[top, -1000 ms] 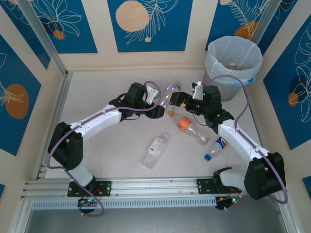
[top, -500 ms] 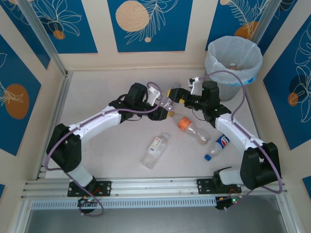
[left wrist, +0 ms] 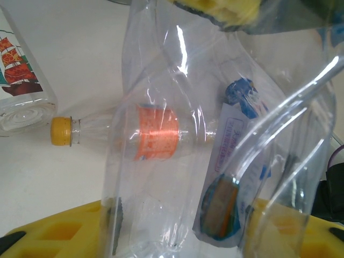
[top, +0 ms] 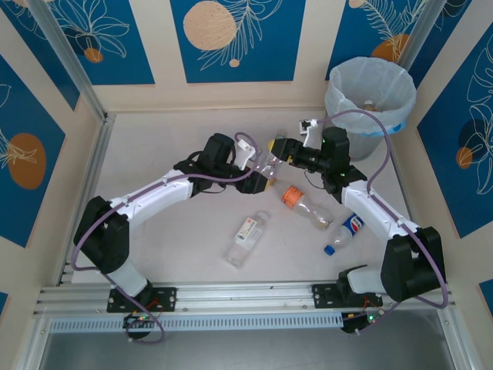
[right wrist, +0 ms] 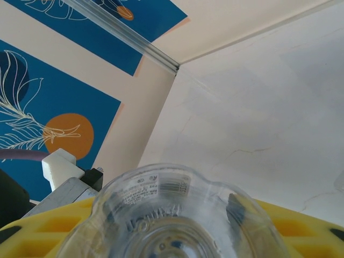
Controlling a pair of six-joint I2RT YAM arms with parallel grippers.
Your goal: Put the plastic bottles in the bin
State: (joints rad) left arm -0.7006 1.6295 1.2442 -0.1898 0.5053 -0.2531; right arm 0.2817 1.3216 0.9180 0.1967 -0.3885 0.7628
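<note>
Top external view: the clear bottle [top: 269, 162] sits between both arms. The left gripper [top: 260, 174] clamps it and the right gripper [top: 279, 149] is closing around its base. Confirm the right hold before the left lets go — the bin [top: 340, 108] stands near.

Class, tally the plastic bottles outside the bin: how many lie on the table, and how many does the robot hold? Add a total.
Lying on the table: 4 (orange-label bottle, white-label bottle, blue-label bottle, ship-label bottle)
Held by the robot: 1 (held bottle)
Total: 5
</note>
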